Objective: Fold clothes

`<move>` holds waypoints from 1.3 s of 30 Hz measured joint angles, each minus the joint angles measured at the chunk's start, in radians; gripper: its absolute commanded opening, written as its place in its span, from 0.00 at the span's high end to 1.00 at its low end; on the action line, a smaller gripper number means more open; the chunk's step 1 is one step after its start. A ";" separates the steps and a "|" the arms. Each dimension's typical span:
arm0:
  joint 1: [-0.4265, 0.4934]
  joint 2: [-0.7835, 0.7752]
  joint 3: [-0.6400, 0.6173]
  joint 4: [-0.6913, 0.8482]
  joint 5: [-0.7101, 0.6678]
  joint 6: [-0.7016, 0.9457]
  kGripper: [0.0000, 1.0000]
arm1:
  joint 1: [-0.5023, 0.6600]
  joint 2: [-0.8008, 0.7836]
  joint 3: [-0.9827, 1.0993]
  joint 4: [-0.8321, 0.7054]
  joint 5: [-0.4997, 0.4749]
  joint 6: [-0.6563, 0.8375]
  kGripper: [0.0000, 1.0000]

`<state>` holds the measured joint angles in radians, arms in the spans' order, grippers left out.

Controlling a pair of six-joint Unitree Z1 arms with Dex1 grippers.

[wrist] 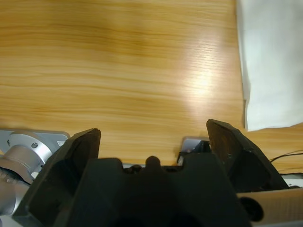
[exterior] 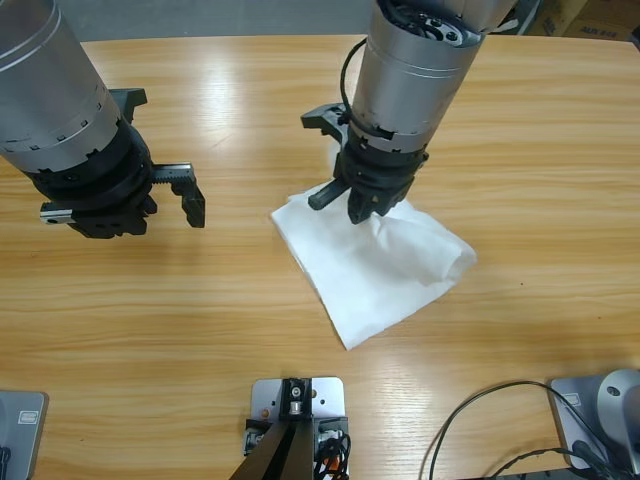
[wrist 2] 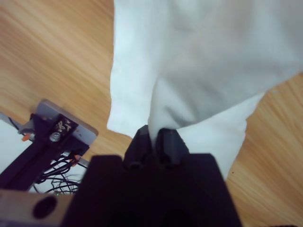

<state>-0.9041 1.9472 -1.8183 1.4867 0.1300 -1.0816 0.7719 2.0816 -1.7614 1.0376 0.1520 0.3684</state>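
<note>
A plain white shirt (exterior: 375, 265) lies folded into a rough diamond at the middle of the wooden table. My right gripper (exterior: 362, 205) comes down from the top over the shirt's far edge and is shut on a pinch of the white fabric (wrist 2: 161, 109), which rises in a ridge from its jaws. Over bare wood to the left of the shirt, my left gripper (exterior: 190, 195) stands open with nothing in it. In the left wrist view the shirt (wrist: 270, 61) shows at the right edge, well away from that gripper (wrist: 154, 137).
The wooden table (exterior: 150, 320) stretches bare to the left and in front of the shirt. Black cables (exterior: 500, 430) lie at the near right edge.
</note>
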 measured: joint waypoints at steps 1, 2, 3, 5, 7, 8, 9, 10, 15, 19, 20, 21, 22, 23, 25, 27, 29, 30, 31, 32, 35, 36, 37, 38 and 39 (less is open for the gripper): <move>0.000 0.000 0.002 0.000 0.000 0.000 0.13 | 0.001 0.004 -0.003 0.000 0.001 0.000 1.00; 0.000 0.000 0.004 0.000 0.001 0.000 0.13 | 0.001 0.009 -0.008 0.000 0.003 0.000 1.00; 0.000 0.000 0.006 0.000 0.002 0.000 0.13 | 0.003 0.017 -0.015 -0.001 0.004 0.000 1.00; 0.000 -0.001 0.012 0.000 0.006 0.000 0.13 | 0.010 0.023 -0.020 -0.001 0.007 0.000 1.00; 0.000 -0.001 0.018 0.000 0.009 0.000 0.13 | 0.028 0.023 -0.021 -0.001 0.014 0.001 1.00; 0.000 -0.001 0.020 0.000 0.009 0.000 0.13 | 0.043 0.023 -0.021 -0.004 0.020 0.002 1.00; 0.000 -0.001 0.022 0.000 0.010 0.000 0.13 | 0.057 0.023 -0.021 -0.008 0.026 0.003 1.00; 0.000 -0.001 0.023 0.000 0.010 0.000 0.13 | 0.070 0.023 -0.021 -0.012 0.033 0.004 1.00; 0.000 -0.001 0.029 0.000 0.012 0.000 0.13 | 0.146 0.037 -0.023 -0.051 0.055 0.007 1.00; 0.000 -0.001 0.032 0.000 0.014 0.000 0.13 | 0.182 0.067 -0.031 -0.066 0.082 0.007 1.00; 0.000 -0.001 0.032 0.000 0.014 0.000 0.13 | 0.190 0.074 -0.028 -0.070 0.084 0.007 0.68; 0.000 -0.001 0.033 0.000 0.015 0.000 0.13 | 0.198 0.077 -0.020 -0.078 0.085 0.007 0.20; 0.000 -0.001 0.033 0.000 0.015 0.000 0.13 | 0.206 0.079 -0.014 -0.085 0.087 0.007 0.07; 0.000 -0.001 0.034 0.000 0.016 0.000 0.13 | 0.214 0.081 -0.011 -0.093 0.091 0.007 0.08; 0.000 -0.001 0.037 0.000 0.016 0.000 0.13 | 0.226 0.081 -0.009 -0.105 0.100 0.013 0.08; 0.000 -0.001 0.037 0.000 0.016 0.000 0.13 | 0.229 0.081 -0.009 -0.108 0.106 0.024 0.07; 0.000 -0.001 0.038 0.000 0.017 0.000 0.13 | 0.230 0.080 -0.009 -0.109 0.134 0.045 0.07; 0.000 -0.001 0.039 0.000 0.017 0.000 0.13 | 0.231 0.078 -0.009 -0.110 0.151 0.055 0.07; 0.000 -0.001 0.041 0.000 0.017 0.000 0.13 | 0.233 0.076 -0.008 -0.110 0.171 0.065 0.07; 0.000 -0.001 0.041 0.000 0.017 0.000 0.13 | 0.238 0.071 -0.003 -0.110 0.184 0.072 0.07; 0.000 -0.001 0.042 0.000 0.018 0.000 0.14 | 0.256 0.051 0.035 -0.115 0.182 0.097 0.07; 0.000 -0.001 0.044 0.000 0.018 0.000 0.14 | 0.258 0.033 0.057 -0.125 0.163 0.113 0.07; 0.000 -0.001 0.045 0.000 0.018 0.000 0.15 | 0.256 0.000 0.099 -0.154 0.139 0.133 0.07; 0.000 -0.001 0.046 0.000 0.019 0.000 0.15 | 0.242 -0.046 0.154 -0.187 0.123 0.150 0.07; 0.000 -0.001 0.049 0.000 0.022 0.000 0.15 | 0.214 -0.101 0.221 -0.224 0.110 0.162 0.07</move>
<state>-0.9038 1.9459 -1.7696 1.4867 0.1518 -1.0816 0.9863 1.9802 -1.5400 0.8131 0.2619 0.5299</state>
